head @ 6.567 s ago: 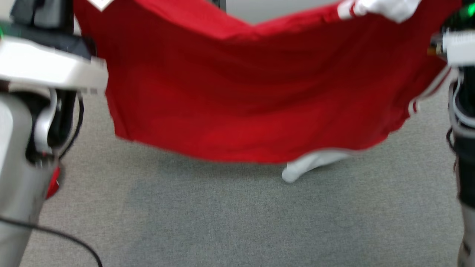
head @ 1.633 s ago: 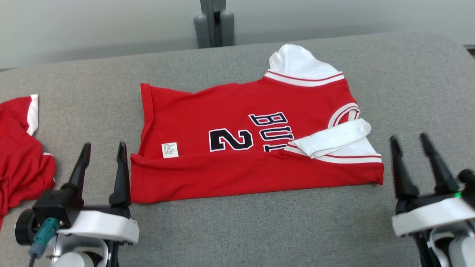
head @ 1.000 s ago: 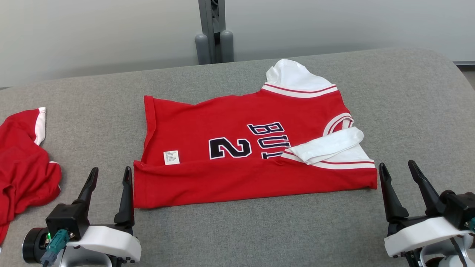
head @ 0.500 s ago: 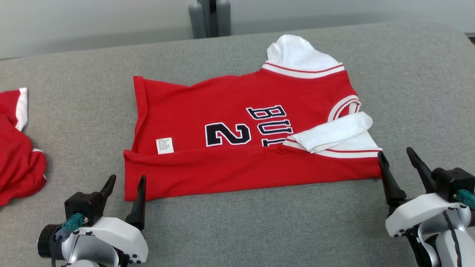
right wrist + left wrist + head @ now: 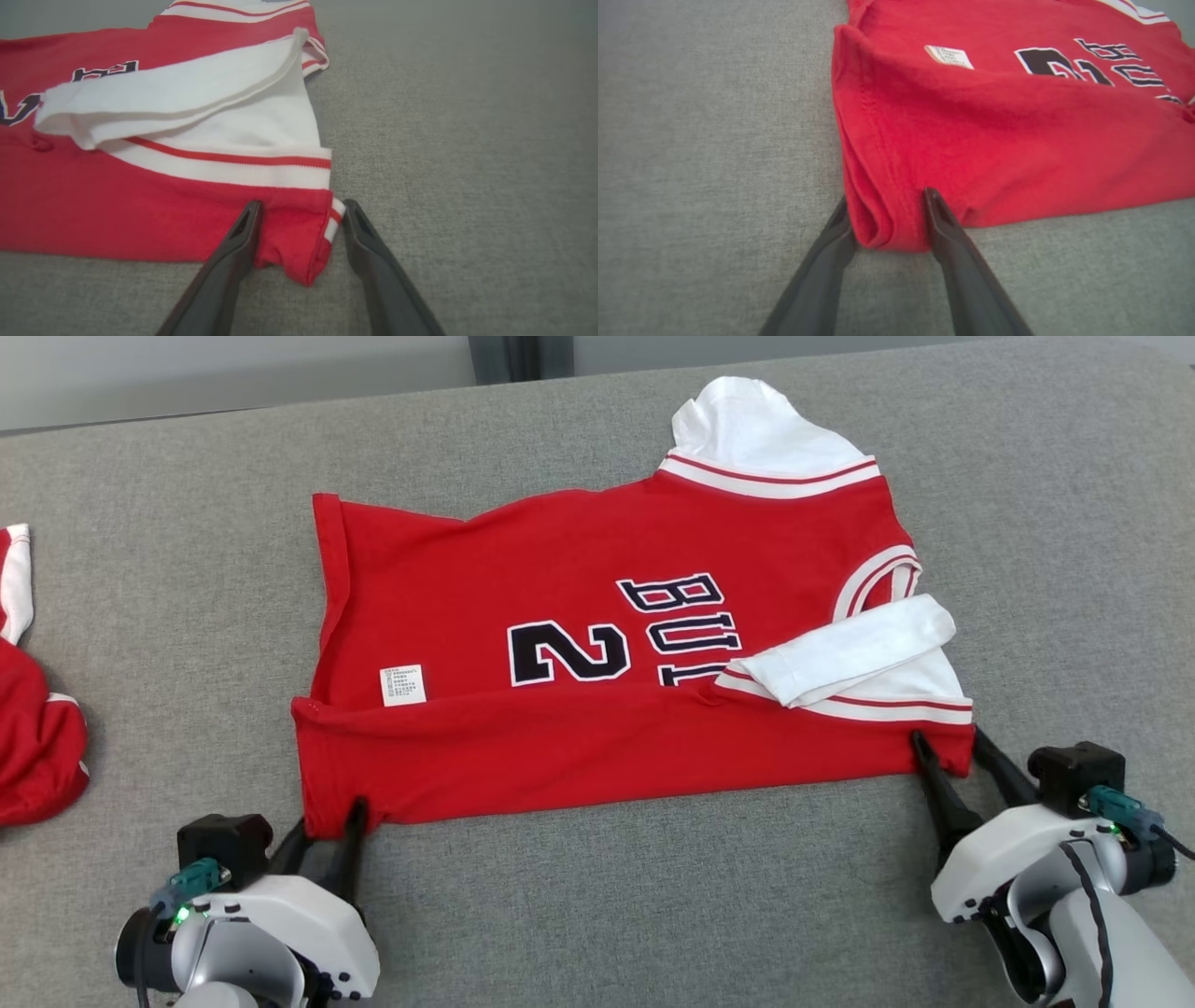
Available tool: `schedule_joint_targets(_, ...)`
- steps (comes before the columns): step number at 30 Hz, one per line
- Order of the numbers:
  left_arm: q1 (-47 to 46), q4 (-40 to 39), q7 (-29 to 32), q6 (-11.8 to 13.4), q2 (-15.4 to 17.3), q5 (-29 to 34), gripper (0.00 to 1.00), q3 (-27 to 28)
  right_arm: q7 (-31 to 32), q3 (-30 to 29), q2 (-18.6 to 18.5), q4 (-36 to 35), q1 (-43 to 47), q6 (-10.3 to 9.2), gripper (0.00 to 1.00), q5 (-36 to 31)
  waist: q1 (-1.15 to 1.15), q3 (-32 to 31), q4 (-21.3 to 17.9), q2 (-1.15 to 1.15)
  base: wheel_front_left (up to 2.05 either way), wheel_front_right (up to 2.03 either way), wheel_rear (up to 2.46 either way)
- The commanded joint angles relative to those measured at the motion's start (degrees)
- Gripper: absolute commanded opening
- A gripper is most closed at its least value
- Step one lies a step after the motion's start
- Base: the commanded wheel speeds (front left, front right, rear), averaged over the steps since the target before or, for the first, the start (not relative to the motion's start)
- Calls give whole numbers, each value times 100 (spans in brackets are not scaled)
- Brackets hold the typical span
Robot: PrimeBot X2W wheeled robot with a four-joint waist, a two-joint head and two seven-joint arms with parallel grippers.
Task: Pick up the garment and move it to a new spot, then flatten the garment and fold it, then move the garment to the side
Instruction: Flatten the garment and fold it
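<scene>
The garment (image 5: 597, 728), a red jersey with white sleeves and a black "2", lies folded lengthwise on the grey surface. My left gripper (image 5: 329, 821) straddles its near left corner. In the left wrist view the bunched red corner (image 5: 887, 224) sits between the two fingers of the left gripper (image 5: 885, 210), which stand partly closed and touch it on both sides. My right gripper (image 5: 948, 739) straddles the near right corner. In the right wrist view of the right gripper (image 5: 302, 205), the red corner with its white stripe (image 5: 299, 233) lies between the fingers, which are still apart.
A second red and white garment (image 5: 28, 747) lies crumpled at the left edge of the grey padded surface (image 5: 597, 915). A dark post (image 5: 509, 355) stands behind the far edge. Bare grey surface lies to the right of the jersey and in front of it.
Both grippers have come down from holding the jersey up in the air to its two near corners, and their fingers, shut before, are now partly open around the fabric. The head camera has tilted down.
</scene>
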Motion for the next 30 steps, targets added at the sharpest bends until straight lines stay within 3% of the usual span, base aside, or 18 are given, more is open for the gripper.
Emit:
schedule_joint_targets(1, -111, 16, 11, -17, 55, -39, 0, 12, 14, 81, -38, 116, -75, -2, 0, 122, 0, 6, -10, 0, 0, 0, 0)
schedule_joint_targets(10, 98, -219, 152, -3, 179, -119, 0, 36, -63, 263, -264, 138, 37, -8, 0, 675, 0, -107, 51, 0, 0, 0, 0)
schedule_joint_targets(17, 545, -859, 439, 239, 328, -223, 0, 135, 205, 161, -401, -472, 676, -7, 0, 1079, 0, -250, 132, 0, 0, 0, 0)
schedule_joint_targets(23, 853, -1159, 636, 387, 393, -300, 0, 175, 462, -34, -227, -1081, 1240, -6, 0, 1088, 0, -270, 133, 0, 0, 0, 0)
schedule_joint_targets(24, 868, -1160, 639, 423, 398, -287, 0, 176, 519, -50, -178, -1156, 1302, -3, 4, 1094, 0, -264, 130, 0, 0, 0, 0)
schedule_joint_targets(25, 880, -1134, 665, 420, 394, -278, 46, 154, 541, -38, -149, -1202, 1335, -1, 37, 1066, 0, -258, 129, 0, 0, 0, 0)
schedule_joint_targets(26, 875, -1118, 662, 413, 385, -272, 100, 131, 545, -73, -120, -1261, 1359, -1, 76, 1043, 0, -260, 131, 0, 0, 0, 0)
schedule_joint_targets(27, 863, -1105, 665, 409, 365, -294, 100, 125, 573, -106, -94, -1310, 1395, -1, 100, 1031, 0, -265, 134, 0, 0, 0, 0)
schedule_joint_targets(30, 843, -1088, 584, 459, 310, -291, 100, 140, 570, -293, -36, -1410, 1474, -1, 100, 1013, 0, -295, 151, 0, 0, 0, 0)
